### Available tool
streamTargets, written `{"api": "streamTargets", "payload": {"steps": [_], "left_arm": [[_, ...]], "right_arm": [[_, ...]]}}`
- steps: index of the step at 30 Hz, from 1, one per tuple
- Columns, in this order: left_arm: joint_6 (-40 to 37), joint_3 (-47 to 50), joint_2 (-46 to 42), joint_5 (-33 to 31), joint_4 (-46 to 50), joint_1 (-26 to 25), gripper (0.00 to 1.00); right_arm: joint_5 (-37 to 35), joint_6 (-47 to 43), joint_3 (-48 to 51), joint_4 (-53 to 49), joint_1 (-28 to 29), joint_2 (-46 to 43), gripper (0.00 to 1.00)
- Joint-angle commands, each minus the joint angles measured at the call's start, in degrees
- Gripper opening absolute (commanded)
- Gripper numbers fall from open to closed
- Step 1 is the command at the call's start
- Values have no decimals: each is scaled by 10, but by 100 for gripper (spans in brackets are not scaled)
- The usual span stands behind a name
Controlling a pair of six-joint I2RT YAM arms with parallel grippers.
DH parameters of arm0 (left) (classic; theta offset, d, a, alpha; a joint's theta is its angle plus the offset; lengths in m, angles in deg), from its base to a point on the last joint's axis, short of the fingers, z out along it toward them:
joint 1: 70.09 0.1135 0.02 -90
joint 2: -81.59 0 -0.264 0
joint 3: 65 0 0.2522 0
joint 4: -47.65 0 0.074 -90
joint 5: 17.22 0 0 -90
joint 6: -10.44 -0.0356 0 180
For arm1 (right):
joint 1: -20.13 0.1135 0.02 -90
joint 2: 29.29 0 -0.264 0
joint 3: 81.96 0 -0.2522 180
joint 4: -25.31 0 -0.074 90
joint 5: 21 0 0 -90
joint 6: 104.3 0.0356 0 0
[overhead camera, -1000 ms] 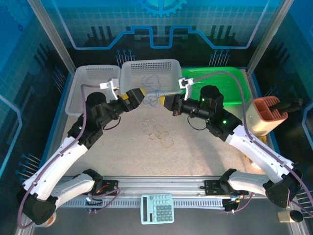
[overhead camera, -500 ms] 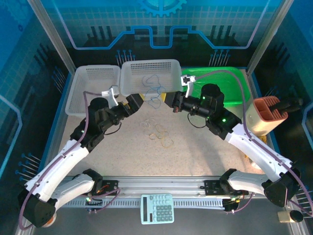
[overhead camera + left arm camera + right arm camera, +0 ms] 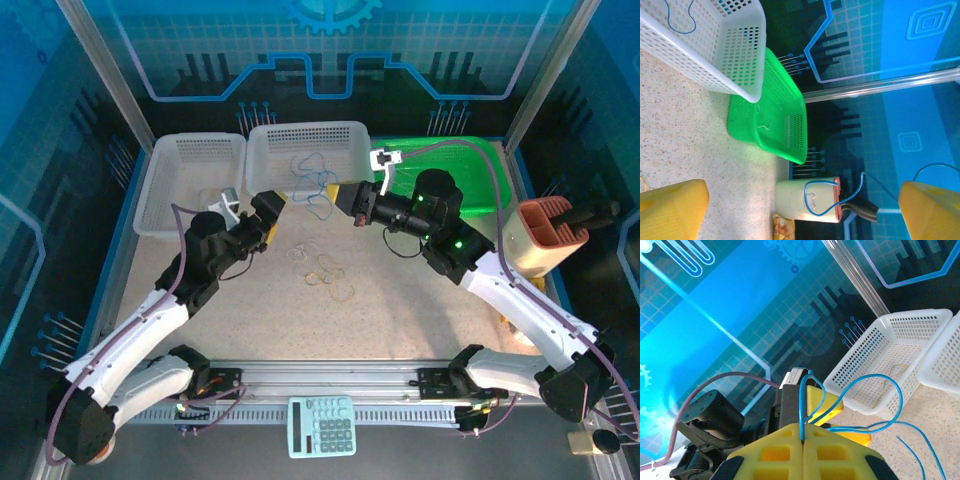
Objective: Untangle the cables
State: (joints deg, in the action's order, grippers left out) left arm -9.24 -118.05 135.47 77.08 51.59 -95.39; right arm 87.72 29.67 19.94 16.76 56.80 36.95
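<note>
Upper centre, the right gripper (image 3: pixel 341 198) clamps the blue cable (image 3: pixel 320 192), while the left gripper (image 3: pixel 280 207) gapes, released. Best lifted slowly, clear of the tan cables (image 3: pixel 328 270) on the surface (image 3: pixel 420 300), to avoid snags.

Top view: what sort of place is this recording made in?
Probably a robot demo or data-collection booth, not a home: two arms bolted to a rail at the near edge of the table, printed blue circuit-pattern walls in a metal frame, and plastic baskets on it.
</note>
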Motion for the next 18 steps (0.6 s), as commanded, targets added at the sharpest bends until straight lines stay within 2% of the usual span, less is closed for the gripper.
{"api": "streamTargets", "payload": {"steps": [1, 13, 18], "left_arm": [[39, 17, 11, 0, -64, 5, 96], [57, 27, 69, 38, -151, 5, 80], [64, 26, 92, 54, -178, 3, 79]], "right_arm": [[13, 13, -19, 28, -6, -1, 0], [17, 20, -24, 43, -5, 10, 0], [17, 23, -22, 46, -4, 13, 0]]}}
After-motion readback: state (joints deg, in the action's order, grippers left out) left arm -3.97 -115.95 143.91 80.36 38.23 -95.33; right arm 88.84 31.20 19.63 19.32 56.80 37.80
